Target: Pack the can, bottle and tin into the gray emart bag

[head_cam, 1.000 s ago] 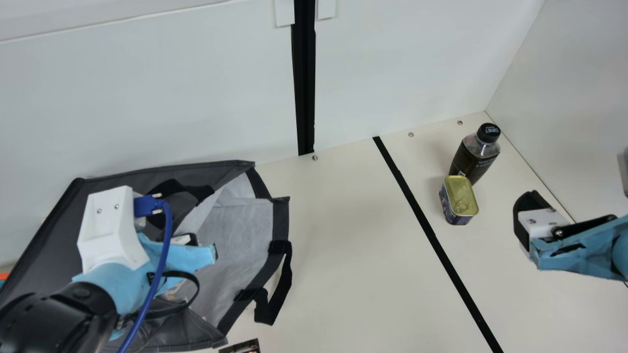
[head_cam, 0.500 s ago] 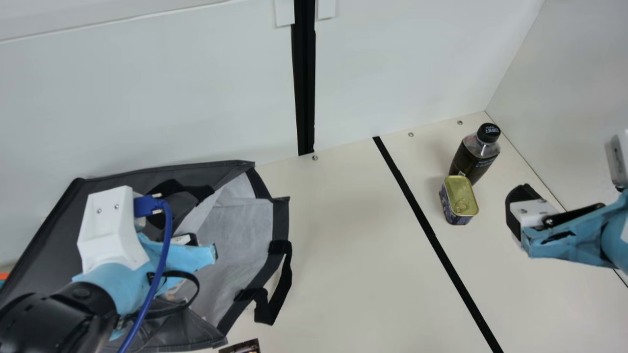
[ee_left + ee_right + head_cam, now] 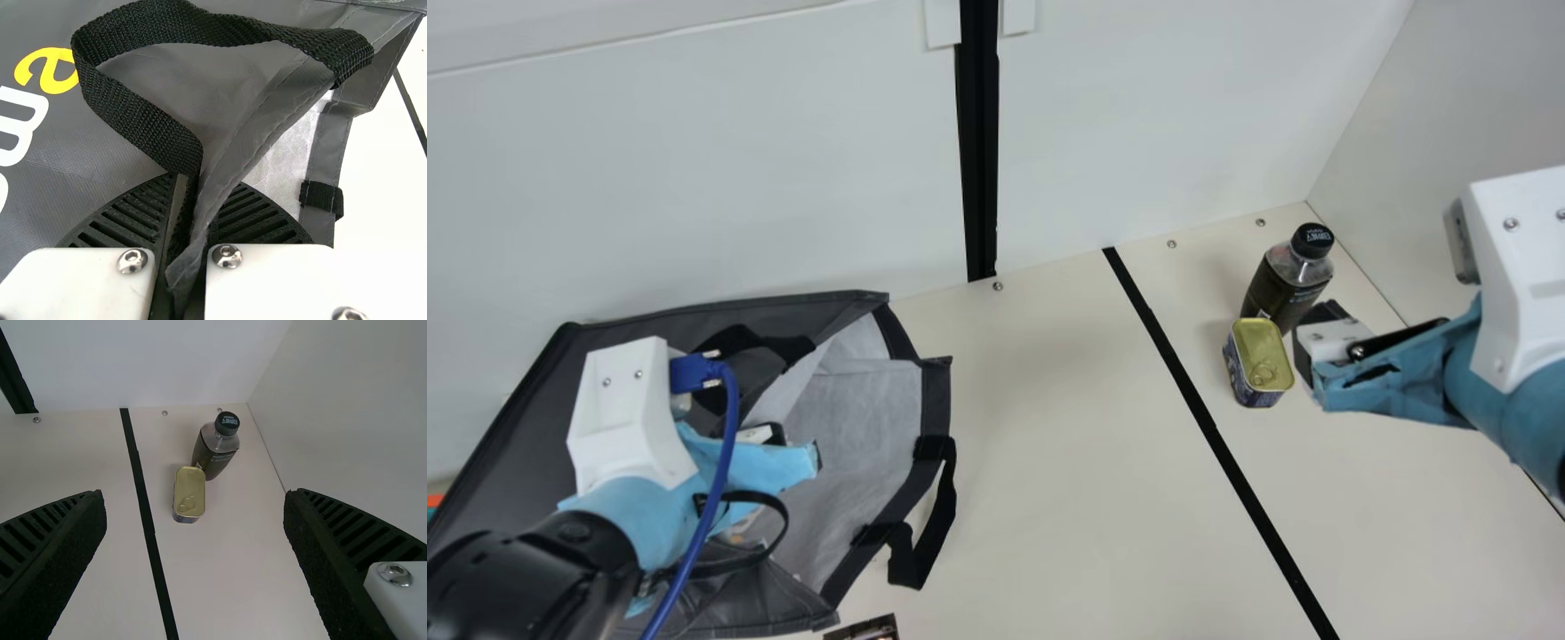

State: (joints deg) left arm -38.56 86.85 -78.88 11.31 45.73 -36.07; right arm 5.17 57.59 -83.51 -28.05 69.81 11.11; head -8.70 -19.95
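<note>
Two things, tin (image 3: 1258, 356) and bottle (image 3: 1285, 284), stand near the far right corner of the table (image 3: 1049, 462); the empty, wide-spread right gripper (image 3: 195, 495), arriving off-centre, could topple either. The left gripper (image 3: 207, 180) pinches the bag (image 3: 935, 400).

Emart bag (image 3: 863, 427): lay on the table's (image 3: 1049, 462) left. Tin (image 3: 1258, 351): stood right of the strip (image 3: 1211, 427). Bottle (image 3: 1282, 289): stood just behind the tin.

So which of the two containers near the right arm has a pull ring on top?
The small rectangular tin with a gold-coloured lid and dark blue sides; the dark plastic bottle beside it is taller and has a round black cap instead.
</note>
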